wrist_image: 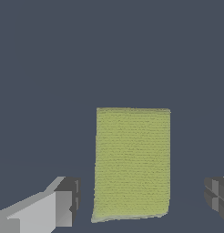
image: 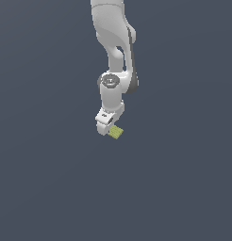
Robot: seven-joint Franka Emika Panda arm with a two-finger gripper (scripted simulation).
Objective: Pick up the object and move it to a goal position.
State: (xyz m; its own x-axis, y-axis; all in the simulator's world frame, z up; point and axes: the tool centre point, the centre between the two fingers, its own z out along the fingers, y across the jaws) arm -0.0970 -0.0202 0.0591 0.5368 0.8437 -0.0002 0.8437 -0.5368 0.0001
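Note:
The object is a small yellow-green block with a faint grid texture. In the exterior view it sits just below the white gripper hand, toward the exterior view's right of it. The wrist view shows the object as a tall rectangle lying between the two fingers. One fingertip is a small gap from the block's edge; the other stands well clear of it. My gripper is open and neither finger touches the block.
A plain dark grey-blue surface fills both views. The white arm comes down from the top of the exterior view.

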